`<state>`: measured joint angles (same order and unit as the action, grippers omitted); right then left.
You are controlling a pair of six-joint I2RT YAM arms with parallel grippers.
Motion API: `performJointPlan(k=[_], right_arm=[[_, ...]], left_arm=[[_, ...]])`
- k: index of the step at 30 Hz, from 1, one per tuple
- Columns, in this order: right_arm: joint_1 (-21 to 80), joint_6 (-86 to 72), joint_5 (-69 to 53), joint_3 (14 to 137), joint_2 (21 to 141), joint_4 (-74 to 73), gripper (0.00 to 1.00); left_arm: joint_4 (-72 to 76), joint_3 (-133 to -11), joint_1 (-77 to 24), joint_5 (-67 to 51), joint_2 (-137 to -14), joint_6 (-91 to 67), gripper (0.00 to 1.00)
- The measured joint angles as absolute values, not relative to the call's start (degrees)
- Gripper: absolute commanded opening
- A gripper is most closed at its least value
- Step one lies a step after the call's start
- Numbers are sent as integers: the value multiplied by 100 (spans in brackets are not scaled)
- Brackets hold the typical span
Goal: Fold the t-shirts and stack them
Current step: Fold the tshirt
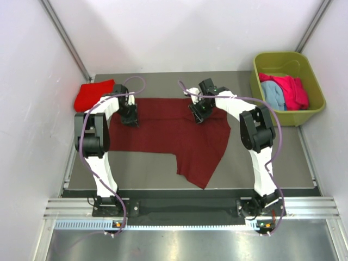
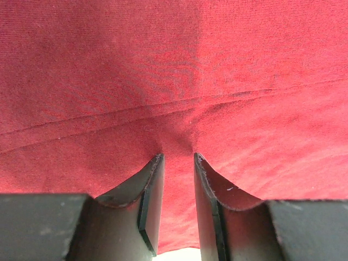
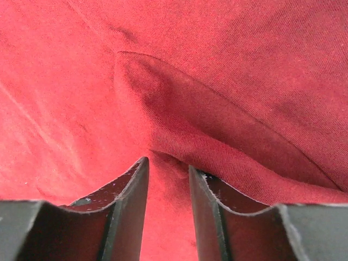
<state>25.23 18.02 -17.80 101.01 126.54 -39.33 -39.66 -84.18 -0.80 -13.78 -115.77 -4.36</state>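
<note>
Maroon t-shirt [image 1: 168,136] lies spread on the desk [image 1: 147,171] between the two arms, with one uneven flap reaching out toward the bases on the right. The left fingers [image 2: 148,201] stand part open well in from its far edge, and the wrist view shows cloth lying nearly flat beneath their tips, so they are not pinching the fabric. The right fingers [image 3: 129,206] are part open too, farther right and also well in from that far edge, with a raised fold running into the gap between them; I judge this no grip either. Two holds on the same edge would suit a fold, since lifted together the edge could be carried toward the near side without twisting. A red t-shirt [image 1: 93,93] sits in a compact heap at the far left corner, near the maroon one, probably as the base of the stack. A pink t-shirt [image 1: 291,89] and a light blue t-shirt [image 1: 272,95] lie in the olive tub [image 1: 283,58] at the far right, well apart from the work.
</note>
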Motion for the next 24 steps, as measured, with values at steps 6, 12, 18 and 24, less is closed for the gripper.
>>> performJointPlan(k=[6,12,18,24], right_arm=[[2528,1806,-1662,10101,12656,-3938,34],[2528,1811,-1503,10101,12663,-3894,17],[2528,1841,-1437,10101,12678,-3857,0],[2530,1820,-1441,10141,12676,-3905,0]], left_arm=[[-3966,-8418,-80,-1363,-11577,-438,33],[-3966,-8420,-80,-1363,-11577,-438,33],[-3966,-8420,-80,-1361,-11577,-438,33],[-3962,-8418,-80,-1365,-11577,-440,33]])
